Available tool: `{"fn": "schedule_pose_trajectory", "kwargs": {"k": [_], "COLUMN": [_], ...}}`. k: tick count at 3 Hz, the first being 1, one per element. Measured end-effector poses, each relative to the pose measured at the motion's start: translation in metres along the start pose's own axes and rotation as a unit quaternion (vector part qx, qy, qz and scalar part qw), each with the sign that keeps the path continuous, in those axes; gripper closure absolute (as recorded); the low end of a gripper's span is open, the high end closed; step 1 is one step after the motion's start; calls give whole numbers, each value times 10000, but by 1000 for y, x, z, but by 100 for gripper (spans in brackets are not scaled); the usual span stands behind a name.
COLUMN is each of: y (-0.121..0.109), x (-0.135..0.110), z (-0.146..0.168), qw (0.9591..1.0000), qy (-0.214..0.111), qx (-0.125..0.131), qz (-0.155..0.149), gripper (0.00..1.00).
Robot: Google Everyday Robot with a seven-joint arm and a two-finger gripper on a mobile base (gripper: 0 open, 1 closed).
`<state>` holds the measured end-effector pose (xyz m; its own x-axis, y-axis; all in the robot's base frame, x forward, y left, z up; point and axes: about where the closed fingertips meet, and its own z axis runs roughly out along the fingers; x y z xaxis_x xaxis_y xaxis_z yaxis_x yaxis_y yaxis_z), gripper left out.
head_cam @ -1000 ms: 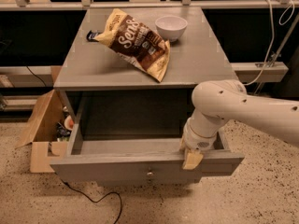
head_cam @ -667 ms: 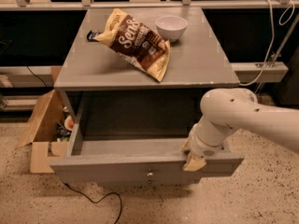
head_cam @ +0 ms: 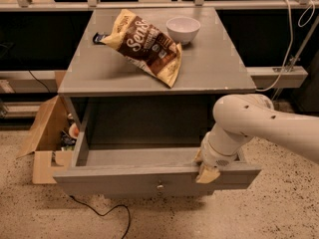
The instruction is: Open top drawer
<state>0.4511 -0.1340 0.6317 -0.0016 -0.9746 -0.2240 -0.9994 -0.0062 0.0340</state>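
Note:
The top drawer (head_cam: 124, 182) is a wide grey drawer under the grey cabinet top (head_cam: 209, 68). It stands pulled far out toward the camera, and its inside (head_cam: 134, 157) shows bare. Its small silver-coloured knob (head_cam: 160, 186) sits at the middle of the flat front. My gripper (head_cam: 207, 172) rests on the top edge of the drawer front, right of the knob, with a tan pad hanging over the front face. The white arm (head_cam: 259, 123) reaches in from the right and hides the drawer's right rear corner.
A chip bag (head_cam: 144, 46) and a white bowl (head_cam: 183, 29) lie on the cabinet top. An open cardboard box (head_cam: 45, 138) with clutter stands on the floor to the left. A black cable (head_cam: 99, 214) runs on the speckled floor below the drawer.
The drawer front has come slightly further out toward the camera, with the gripper still on its top edge. The arm's elbow has shifted to the right.

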Motion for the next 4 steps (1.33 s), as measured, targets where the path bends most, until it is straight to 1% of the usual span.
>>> {"fn": "schedule_pose_trajectory", "kwargs": {"k": [1,2,3,4], "y": [1,7,16,18], "x": [0,6,16,27], "z": [-1,-23,-83,-156], "qw": [10000,9994,9961,9893], "qy": [-33,-266,-570,-889], "qx": [4,202,659,1105], "qz": [-12,-39,-163,-330], "gripper": [20,1,0,0]}}
